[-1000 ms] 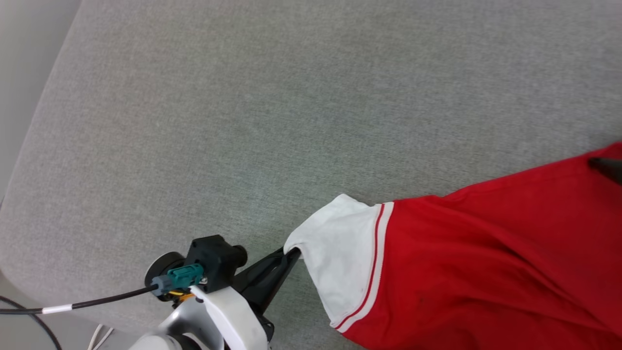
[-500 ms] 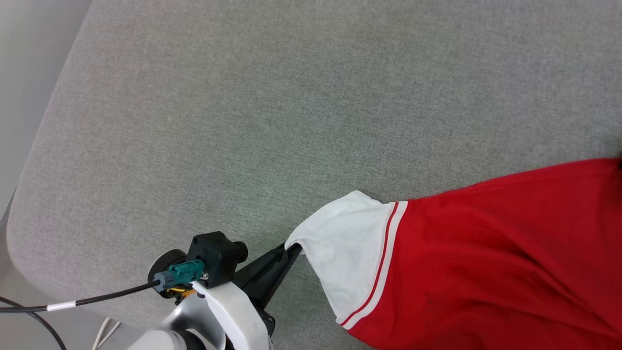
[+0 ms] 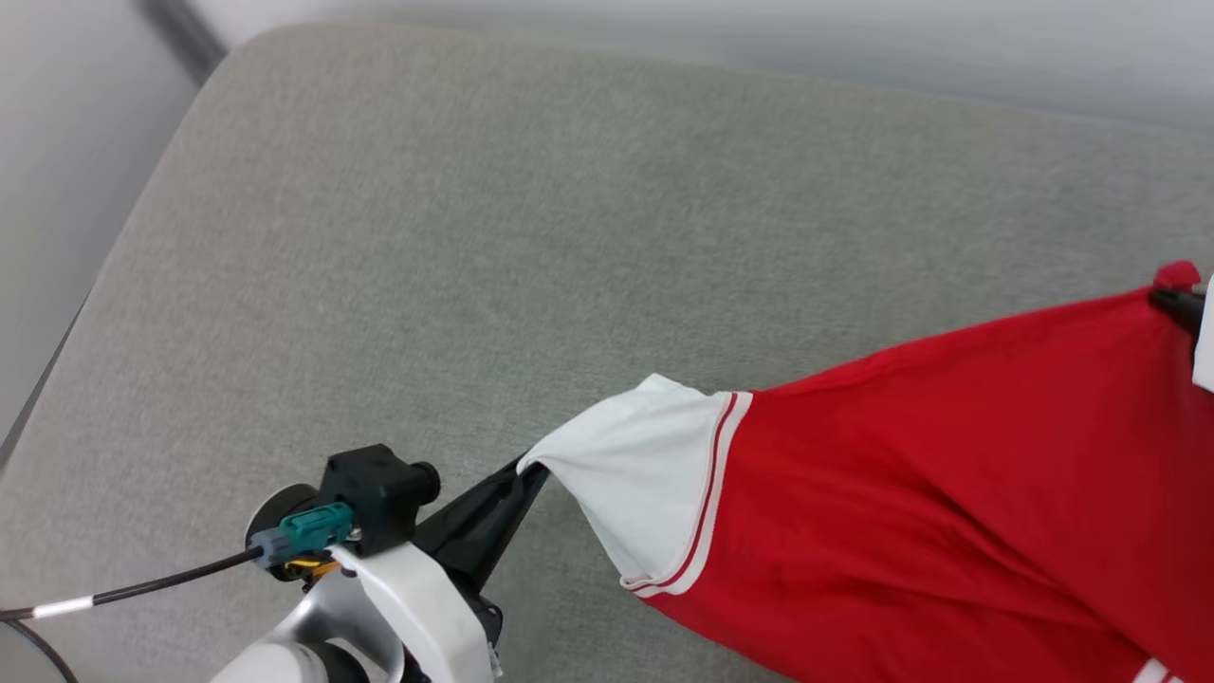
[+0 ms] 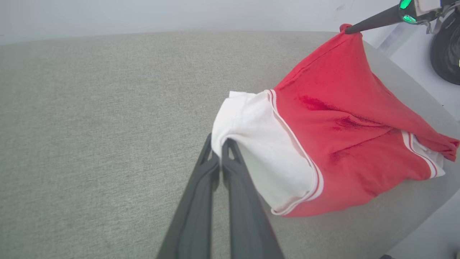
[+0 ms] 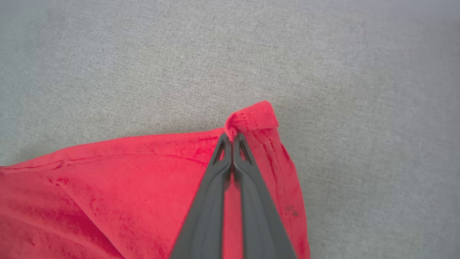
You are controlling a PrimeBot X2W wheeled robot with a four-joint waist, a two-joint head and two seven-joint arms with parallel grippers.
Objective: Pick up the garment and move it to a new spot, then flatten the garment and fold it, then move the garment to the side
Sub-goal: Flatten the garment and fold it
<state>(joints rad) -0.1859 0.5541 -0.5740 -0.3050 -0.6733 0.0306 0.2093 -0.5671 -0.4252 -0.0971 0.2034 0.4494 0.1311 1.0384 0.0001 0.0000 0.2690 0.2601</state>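
Note:
The red garment (image 3: 948,493) with white sleeves hangs stretched between both grippers above the grey cushion. My left gripper (image 3: 531,469) is shut on the edge of the white sleeve (image 3: 635,484), seen up close as the pinched sleeve (image 4: 251,144) in the left wrist view at the gripper (image 4: 220,149). My right gripper (image 3: 1168,298) at the head view's right edge is shut on a red hem corner (image 5: 251,118), its tips (image 5: 230,138) pinching the cloth. The other sleeve's striped trim (image 4: 420,151) droops onto the cushion. The lettering is hidden.
A wide grey fabric cushion (image 3: 474,237) lies under the garment, with its rounded corner at the upper left and pale floor (image 3: 57,142) beyond. A black cable (image 3: 142,590) runs from my left wrist toward the lower left.
The head camera has tilted, bringing the cushion's far edge into view. The garment has risen between the grippers, and the right gripper's tip with the red corner shows again at the right edge.

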